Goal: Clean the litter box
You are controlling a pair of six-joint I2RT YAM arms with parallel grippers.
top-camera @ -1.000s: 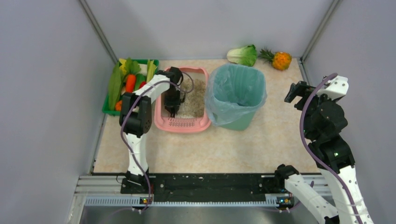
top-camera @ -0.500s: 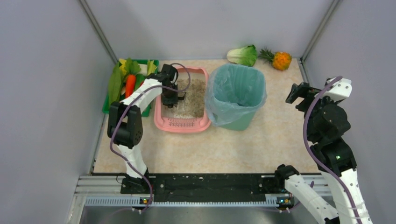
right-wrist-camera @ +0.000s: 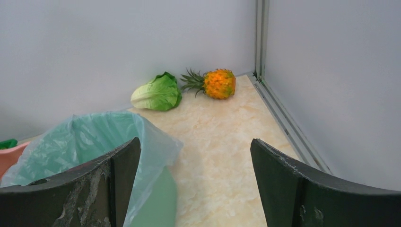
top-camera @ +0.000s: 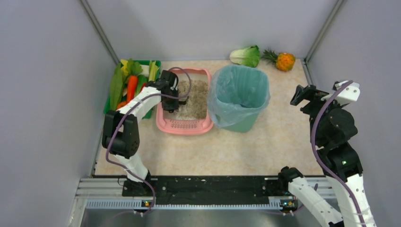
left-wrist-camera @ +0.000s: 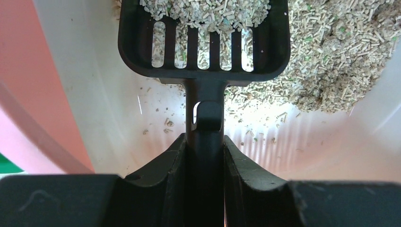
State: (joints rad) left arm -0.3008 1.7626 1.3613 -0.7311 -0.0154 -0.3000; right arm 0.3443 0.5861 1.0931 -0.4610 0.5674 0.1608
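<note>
1. There is one litter box (top-camera: 185,126), pink. It stands at the far left part of the table (top-camera: 265,142), between one green crate (top-camera: 111,111) of vegetables and one teal bin (top-camera: 239,124) lined with a bag. The bin is just beside its right rim.
2. One black slotted scoop (left-wrist-camera: 203,42) is inside the box, close to the left inner wall, and litter (left-wrist-camera: 326,61) pellets lie on its blade.
3. The left gripper (left-wrist-camera: 204,161) is clamped on the scoop handle, with one finger on each side.
4. The right gripper (right-wrist-camera: 195,156) hangs in the air to the right of the bin, near the right wall. Its two fingers stand wide apart and nothing is between them.
5. One lettuce (top-camera: 246,56) and one pineapple (top-camera: 282,61) lie at the far edge.
6. A broad stretch of beige table runs from the box and the bin to the arm bases.
</note>
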